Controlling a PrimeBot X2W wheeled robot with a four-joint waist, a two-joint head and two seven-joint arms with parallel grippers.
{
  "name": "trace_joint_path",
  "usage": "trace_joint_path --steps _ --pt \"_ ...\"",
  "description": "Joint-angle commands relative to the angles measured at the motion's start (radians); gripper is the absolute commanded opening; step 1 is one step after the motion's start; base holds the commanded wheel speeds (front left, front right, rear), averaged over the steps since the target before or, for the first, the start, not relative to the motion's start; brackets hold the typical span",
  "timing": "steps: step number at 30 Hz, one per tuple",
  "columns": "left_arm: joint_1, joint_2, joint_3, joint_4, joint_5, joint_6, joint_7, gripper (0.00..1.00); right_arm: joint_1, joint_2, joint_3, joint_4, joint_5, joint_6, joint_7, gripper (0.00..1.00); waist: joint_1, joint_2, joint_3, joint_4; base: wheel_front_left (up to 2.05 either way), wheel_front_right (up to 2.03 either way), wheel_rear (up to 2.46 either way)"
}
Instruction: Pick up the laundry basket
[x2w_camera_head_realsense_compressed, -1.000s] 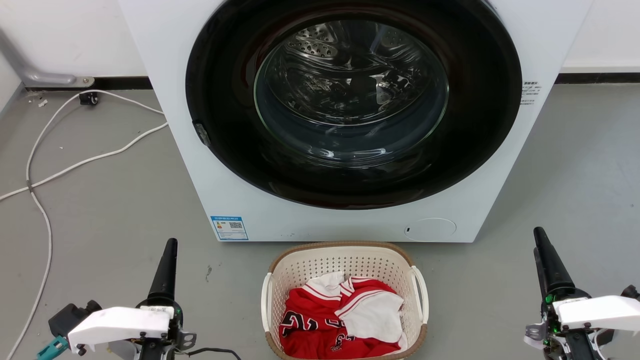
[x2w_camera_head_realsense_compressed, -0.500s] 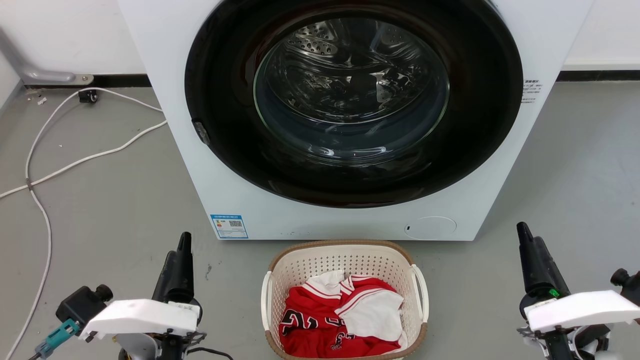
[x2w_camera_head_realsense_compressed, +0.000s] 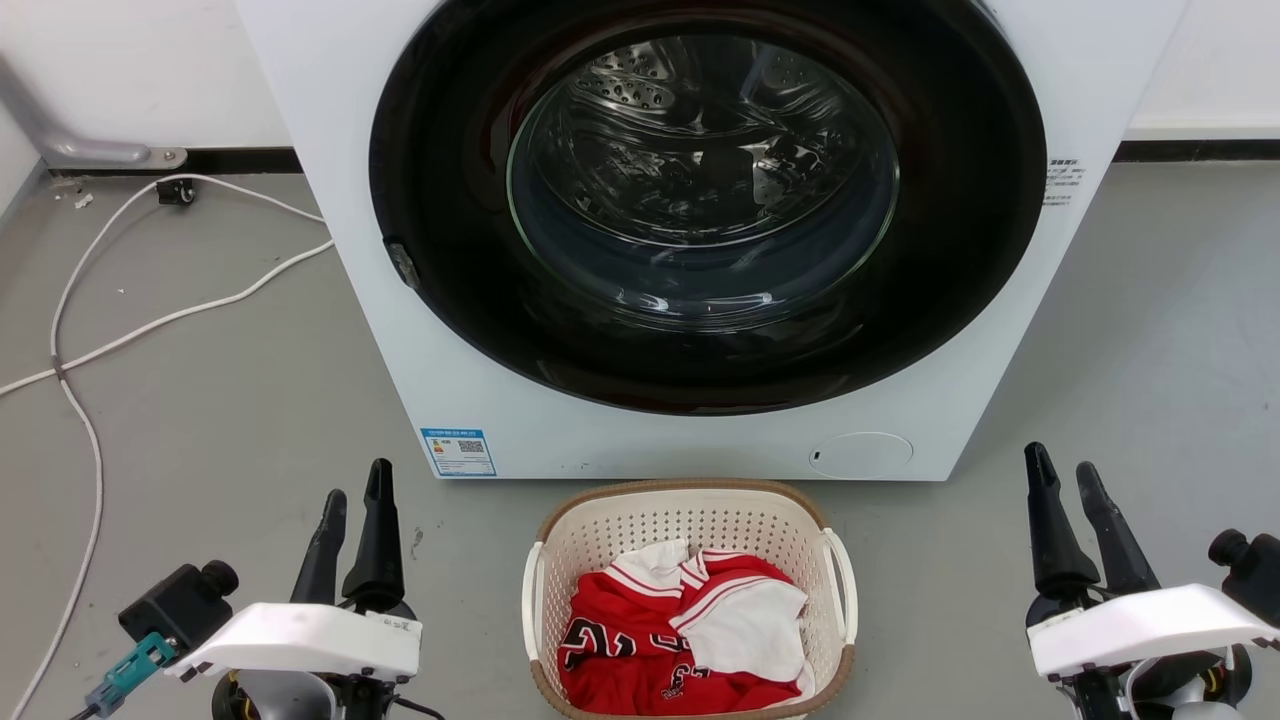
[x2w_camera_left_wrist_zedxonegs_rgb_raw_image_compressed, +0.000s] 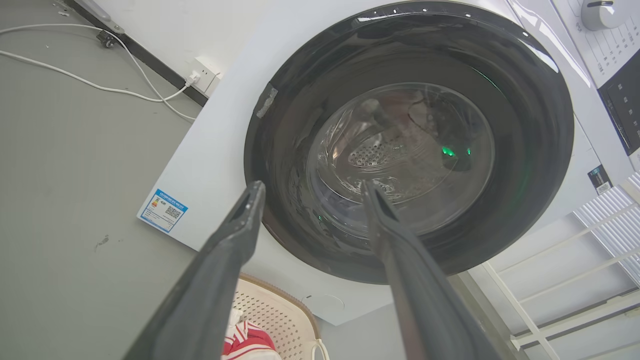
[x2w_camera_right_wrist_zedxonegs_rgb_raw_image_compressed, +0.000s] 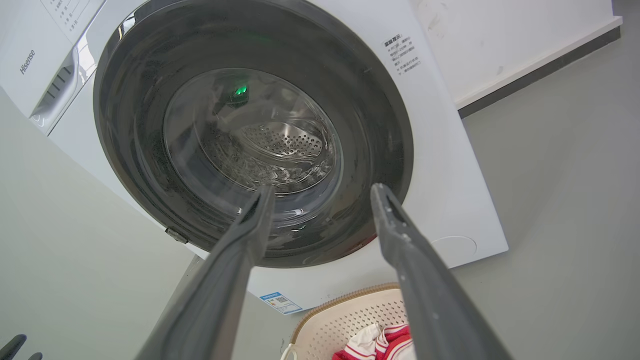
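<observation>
- One white washing machine stands on the grey floor. It has one round dark door with a glass window. The right wrist view shows the brand "Hisense" on its top panel.
- One cream laundry basket sits on the floor just in front of the machine, between the two arms and well apart from both. It has a brown rim and two white side handles, one on each side.
- Red and white clothes lie in the basket. Black numerals on the red cloth are partly folded under and cannot be read.
- White cables trail over the floor to the robot's left. They cross, so I cannot count them.
- Left gripper: its two dark fingers stand apart with nothing between them, pointing towards the machine. Half a second ago they were already apart.
- Right gripper: its two fingers are likewise spread and empty. They too were already apart half a second ago.
- One blue label with a square code sits low on the machine's front. Its print is too small to read.
- One block of small black writing sits beside the door, also unreadable.
- The basket and clothes lie as they did before.
</observation>
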Motion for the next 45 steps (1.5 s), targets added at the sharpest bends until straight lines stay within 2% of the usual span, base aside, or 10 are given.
trace_joint_path --steps 1,13,45 --pt "0.001 0.003 -0.001 -0.021 0.032 -0.002 -0.01 1.0 0.0 -0.004 0.003 -0.02 -0.037 0.0 -0.01 1.0 0.0 0.0 0.001 0.0 0.0 0.0 0.0" --pt "0.021 0.003 -0.008 -0.039 0.174 -0.019 -0.047 1.0 0.02 -0.004 0.013 -0.038 -0.193 0.0 -0.046 1.0 0.0 0.0 0.003 0.003 0.0 0.0 0.0" --pt "0.073 0.003 -0.023 -0.064 0.494 -0.003 -0.128 1.0 0.067 -0.004 0.018 -0.083 -0.553 0.0 -0.129 1.0 0.0 0.0 0.007 0.003 0.0 0.0 0.0"
